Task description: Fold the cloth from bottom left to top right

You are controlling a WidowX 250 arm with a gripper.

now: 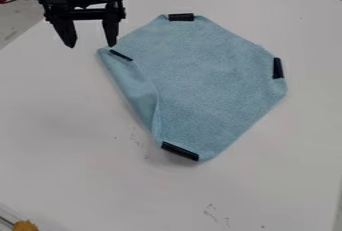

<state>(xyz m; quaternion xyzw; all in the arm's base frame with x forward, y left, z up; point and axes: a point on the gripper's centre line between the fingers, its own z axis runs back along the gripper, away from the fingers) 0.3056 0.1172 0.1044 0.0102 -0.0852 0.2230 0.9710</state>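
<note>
Camera view, jaws apart, cloth (207, 70), left edge folded, table (73, 140) around

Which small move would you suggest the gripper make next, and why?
I'd probably ease the black two-finger gripper toward the lower-left flap of the light blue cloth: its fingers hang apart near the left corner, and only that narrow flap is folded over.

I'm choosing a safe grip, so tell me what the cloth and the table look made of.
The cloth looks like matte microfiber or terry, judging by its fuzzy surface and soft folded edge. The table seems smooth laminate or painted board, white with a faint sheen.
</note>
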